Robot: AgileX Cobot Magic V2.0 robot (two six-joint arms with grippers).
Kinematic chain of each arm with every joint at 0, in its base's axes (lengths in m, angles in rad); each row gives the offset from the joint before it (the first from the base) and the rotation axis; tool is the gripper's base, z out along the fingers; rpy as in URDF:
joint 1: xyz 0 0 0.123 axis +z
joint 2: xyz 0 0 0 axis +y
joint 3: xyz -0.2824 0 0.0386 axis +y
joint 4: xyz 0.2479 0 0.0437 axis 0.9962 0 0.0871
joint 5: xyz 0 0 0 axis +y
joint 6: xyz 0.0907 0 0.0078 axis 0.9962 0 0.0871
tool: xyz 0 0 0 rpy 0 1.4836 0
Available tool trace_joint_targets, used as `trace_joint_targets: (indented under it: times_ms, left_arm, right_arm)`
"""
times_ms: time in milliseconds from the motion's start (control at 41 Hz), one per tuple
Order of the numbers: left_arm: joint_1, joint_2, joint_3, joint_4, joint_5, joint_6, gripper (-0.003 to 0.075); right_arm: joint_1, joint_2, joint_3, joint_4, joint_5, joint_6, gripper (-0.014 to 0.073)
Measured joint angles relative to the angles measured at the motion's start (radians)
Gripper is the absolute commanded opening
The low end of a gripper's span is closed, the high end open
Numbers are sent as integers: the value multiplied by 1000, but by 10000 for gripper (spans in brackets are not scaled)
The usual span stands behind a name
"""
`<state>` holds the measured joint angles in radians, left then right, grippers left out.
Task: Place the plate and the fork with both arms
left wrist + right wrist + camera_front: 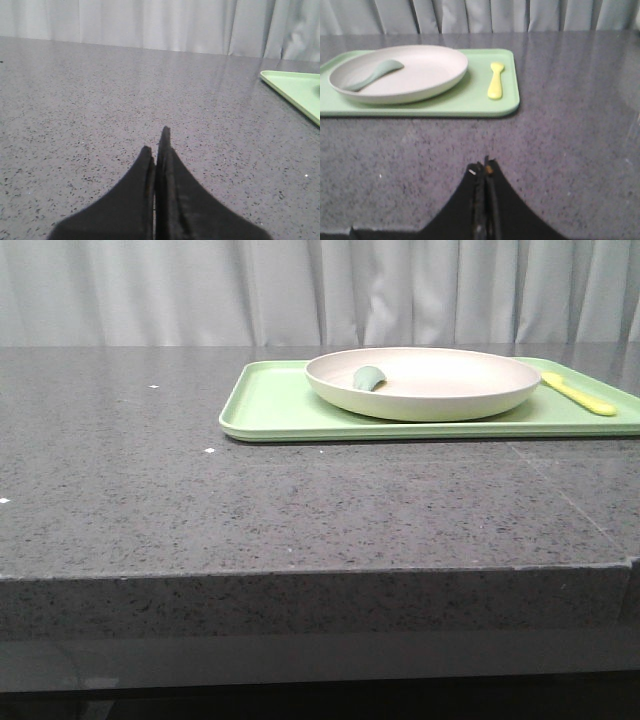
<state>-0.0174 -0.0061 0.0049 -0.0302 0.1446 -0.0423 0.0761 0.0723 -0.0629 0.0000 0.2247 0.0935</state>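
Note:
The cream-white plate (425, 382) rests on a light-green tray (270, 405) at the back right of the table. It also shows in the right wrist view (400, 72). A grey-green piece (368, 378) lies in the plate. The pale yellow fork (580, 395) lies on the tray right of the plate, also seen in the right wrist view (495, 86). My left gripper (156, 142) is shut and empty over bare table, left of the tray's corner (295, 87). My right gripper (485, 167) is shut and empty, in front of the tray. Neither arm shows in the front view.
The dark grey speckled stone table (150, 490) has a front edge near the camera. A pale curtain (300, 290) hangs behind the table.

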Motion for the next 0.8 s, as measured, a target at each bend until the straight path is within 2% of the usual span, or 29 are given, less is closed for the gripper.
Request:
trace_joint_targets:
  times_ms: [171,805]
  left_arm:
    - [0,0,0,0,0,0,-18]
    - [0,0,0,0,0,1,-18]
  right_arm:
    - [0,-69,90,0,9,-2,-64]
    - [0,-83,90,0,36,-4,-64]
